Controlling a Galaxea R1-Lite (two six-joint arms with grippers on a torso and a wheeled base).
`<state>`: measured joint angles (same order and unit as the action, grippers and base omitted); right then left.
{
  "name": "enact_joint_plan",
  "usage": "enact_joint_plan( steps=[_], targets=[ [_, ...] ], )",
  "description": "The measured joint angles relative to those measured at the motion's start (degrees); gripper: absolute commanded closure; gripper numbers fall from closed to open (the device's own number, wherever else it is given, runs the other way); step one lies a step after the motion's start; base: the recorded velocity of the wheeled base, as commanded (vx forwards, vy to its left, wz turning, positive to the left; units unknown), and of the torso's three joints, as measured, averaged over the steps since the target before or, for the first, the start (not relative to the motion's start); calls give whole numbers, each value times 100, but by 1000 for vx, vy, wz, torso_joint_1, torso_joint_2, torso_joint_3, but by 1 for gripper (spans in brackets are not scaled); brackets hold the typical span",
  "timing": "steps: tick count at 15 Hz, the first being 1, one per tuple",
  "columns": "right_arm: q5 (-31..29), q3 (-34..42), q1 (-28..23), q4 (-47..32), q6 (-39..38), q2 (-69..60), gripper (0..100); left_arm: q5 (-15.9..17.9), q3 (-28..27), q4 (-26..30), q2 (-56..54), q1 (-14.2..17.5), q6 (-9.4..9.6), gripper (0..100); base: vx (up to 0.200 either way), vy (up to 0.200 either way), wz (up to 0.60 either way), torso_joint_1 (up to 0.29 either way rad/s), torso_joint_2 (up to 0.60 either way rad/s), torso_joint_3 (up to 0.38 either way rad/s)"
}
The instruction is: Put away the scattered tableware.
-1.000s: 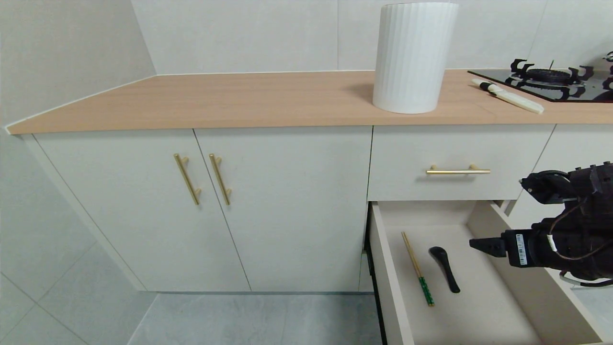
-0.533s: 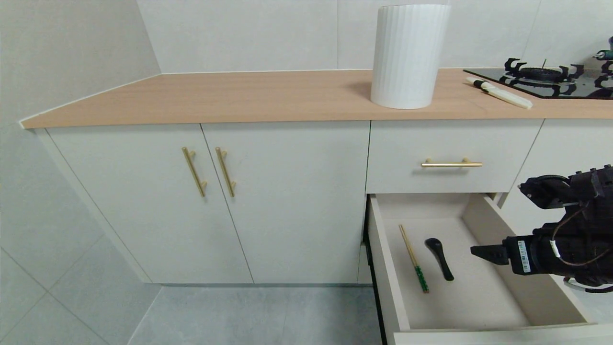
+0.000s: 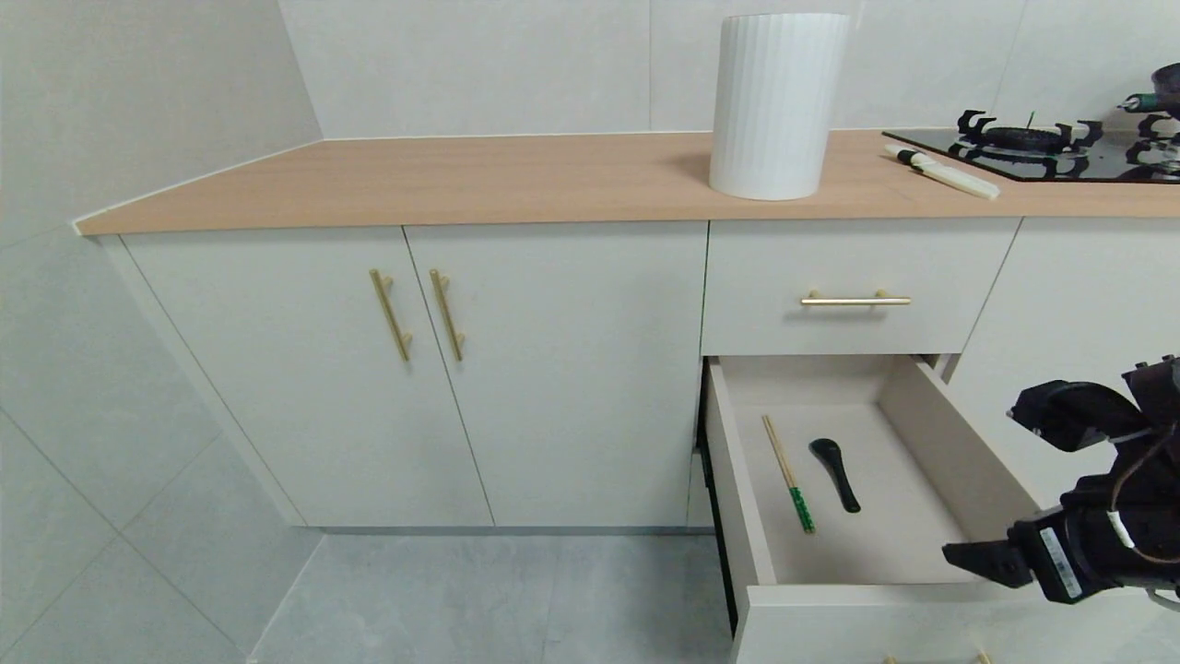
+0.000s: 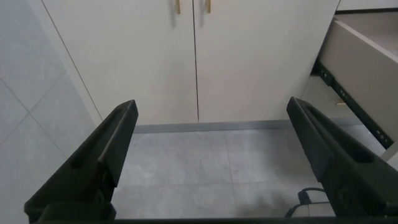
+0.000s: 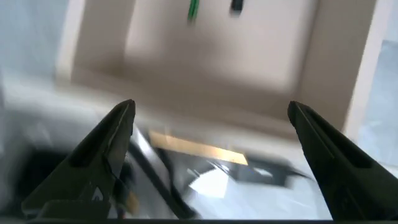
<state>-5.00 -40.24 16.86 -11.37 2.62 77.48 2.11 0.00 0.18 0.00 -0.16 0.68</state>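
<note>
The lower drawer (image 3: pixel 936 452) stands pulled well out, and the tableware lies on its floor: a pair of chopsticks (image 3: pixel 786 472) with green ends and, just beside them, a black spoon (image 3: pixel 834 472), the two side by side but apart and clear of the walls. The right gripper (image 3: pixel 979 480) hangs at the drawer's front right corner with its fingers spread wide and nothing between them; from its wrist the gold handle (image 5: pixel 196 149) on the drawer front (image 3: pixel 922 609) sits just below the open fingers. The left gripper (image 4: pixel 211 106) is also wide open and empty, low down over the floor tiles in front of the cupboard doors. To me the step looks like shutting the drawer, though a knife (image 3: pixel 942 171) on the counter (image 3: pixel 461 180) by the stove (image 3: pixel 1032 148) may belong in first. For the shutting, I would bring the fingers in and press flat on the middle of the front near the handle, not the corner, so the drawer runs straight on its rails. A slow, even push should keep the chopsticks and spoon from sliding about.
</note>
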Motion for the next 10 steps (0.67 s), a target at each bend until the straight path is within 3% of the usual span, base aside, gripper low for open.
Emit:
enact_joint_plan(
  steps=[4,10],
  targets=[
    [5,85,55,-1068,1007,-251,0,0,0,0,0,0,0,0,0,0,0,0,0,0],
    [-37,507,638,-1158,1189,82,0,0,0,0,0,0,0,0,0,0,0,0,0,0]
  ],
)
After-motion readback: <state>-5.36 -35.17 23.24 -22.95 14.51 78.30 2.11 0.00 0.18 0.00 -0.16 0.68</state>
